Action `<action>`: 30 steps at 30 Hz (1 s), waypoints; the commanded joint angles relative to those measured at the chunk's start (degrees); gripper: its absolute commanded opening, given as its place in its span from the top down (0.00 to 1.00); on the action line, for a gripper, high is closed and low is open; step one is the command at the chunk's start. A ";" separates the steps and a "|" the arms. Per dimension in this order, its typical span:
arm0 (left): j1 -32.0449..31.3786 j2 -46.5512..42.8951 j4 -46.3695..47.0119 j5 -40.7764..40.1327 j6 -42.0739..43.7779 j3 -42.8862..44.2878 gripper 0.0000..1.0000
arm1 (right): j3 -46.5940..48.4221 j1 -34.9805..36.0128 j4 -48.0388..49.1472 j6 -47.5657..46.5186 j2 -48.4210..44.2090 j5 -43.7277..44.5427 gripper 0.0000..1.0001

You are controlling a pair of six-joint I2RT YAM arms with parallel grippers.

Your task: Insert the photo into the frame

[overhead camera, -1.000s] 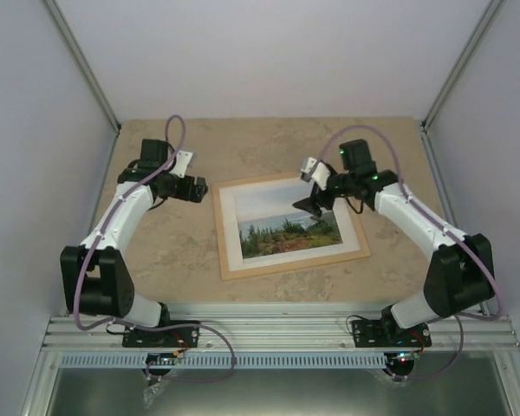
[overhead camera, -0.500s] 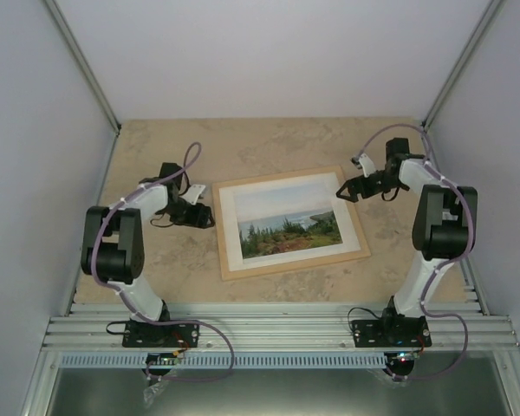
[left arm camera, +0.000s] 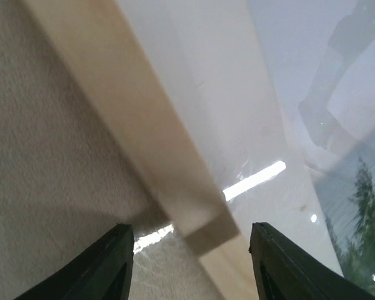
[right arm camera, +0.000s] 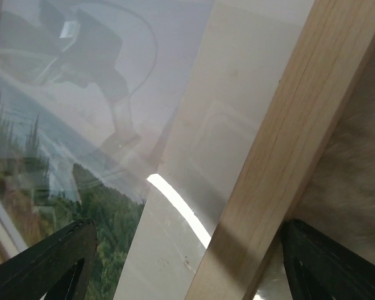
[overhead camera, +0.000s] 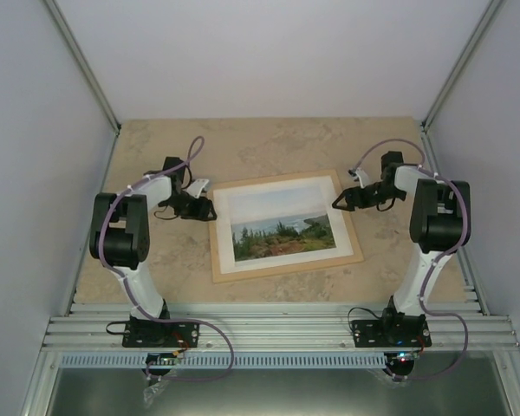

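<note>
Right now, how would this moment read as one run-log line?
photo: in frame, flat on table | left gripper: open, straddling frame's left slat | right gripper: open, straddling frame's right slat

Bright, soft light fills the top view, with faint shadows on the table (overhead camera: pixel 269 147). Both wrist views show white glare on the frame (left arm camera: pixel 144 144), and the left one is blurry.

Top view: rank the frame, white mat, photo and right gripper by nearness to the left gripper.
From the left gripper:
1. frame, its left slat at the fingertips.
2. white mat, just inside that slat.
3. photo, in the middle.
4. right gripper, at the frame's far right edge.
</note>
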 commanded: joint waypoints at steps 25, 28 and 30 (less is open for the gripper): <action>0.46 -4.08 -0.21 -6.64 0.80 4.25 0.10 | -7.87 0.33 -3.04 0.87 -13.64 0.90 0.03; 1.39 -7.17 -1.30 -9.26 0.67 8.31 0.01 | -3.86 -0.06 -3.50 -0.82 -16.36 1.21 0.02; 2.37 -8.47 -2.37 -11.27 -0.15 12.68 0.01 | -0.77 -0.41 -4.03 -2.03 -18.14 1.17 0.02</action>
